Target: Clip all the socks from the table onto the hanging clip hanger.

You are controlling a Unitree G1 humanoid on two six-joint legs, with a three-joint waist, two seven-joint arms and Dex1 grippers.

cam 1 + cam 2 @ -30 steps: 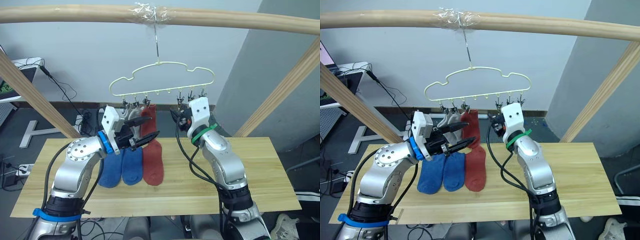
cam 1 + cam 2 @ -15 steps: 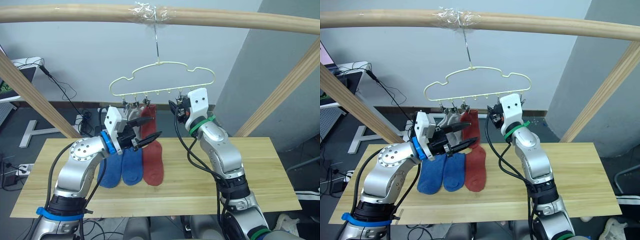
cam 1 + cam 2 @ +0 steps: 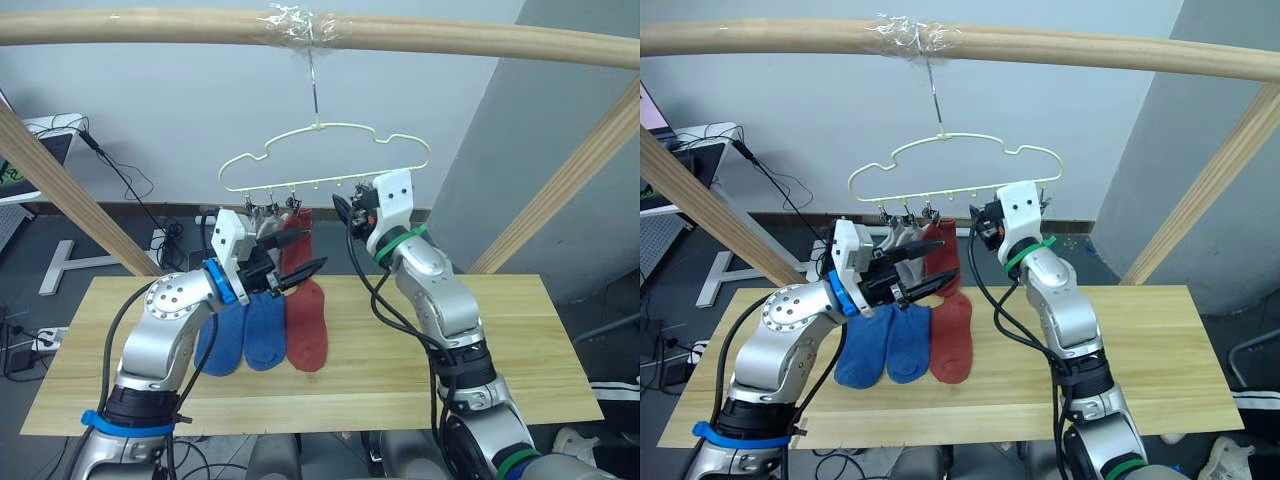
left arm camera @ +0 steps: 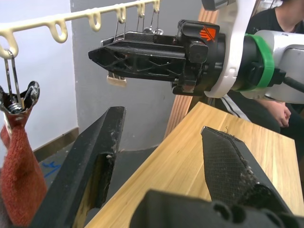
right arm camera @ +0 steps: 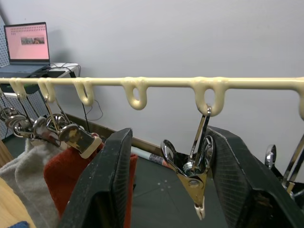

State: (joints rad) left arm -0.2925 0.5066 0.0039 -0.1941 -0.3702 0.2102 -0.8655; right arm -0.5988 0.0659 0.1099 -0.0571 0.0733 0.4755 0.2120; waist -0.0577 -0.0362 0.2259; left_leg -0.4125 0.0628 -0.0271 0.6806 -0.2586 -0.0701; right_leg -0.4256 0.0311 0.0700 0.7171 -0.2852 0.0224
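Note:
The pale-yellow clip hanger point(image 3: 325, 128) hangs by its hook from the top pole. Two grey socks point(image 3: 262, 232) and a rust-red sock point(image 3: 297, 232) hang from its left clips. On the table point(image 3: 520, 340) lie two blue socks point(image 3: 225, 340) point(image 3: 265, 335) and another rust-red sock point(image 3: 306, 330). My left gripper point(image 3: 313, 250) is open and empty in the air beside the hanging red sock. My right gripper point(image 3: 343, 212) is up at the hanger's clip row, open, its fingers on either side of a free silver clip point(image 5: 192, 173) without touching it.
The round wooden pole point(image 3: 150, 25) crosses above, with slanted legs at the left point(image 3: 70, 190) and right point(image 3: 560, 190). Bare table top lies to the right of the socks. A laptop point(image 5: 26, 40) stands far back, and a seated person point(image 4: 280, 28) is beyond the table.
My right gripper has risen and moved left, up to the hanger's clip row. My left gripper has barely moved, still open. The socks have not moved.

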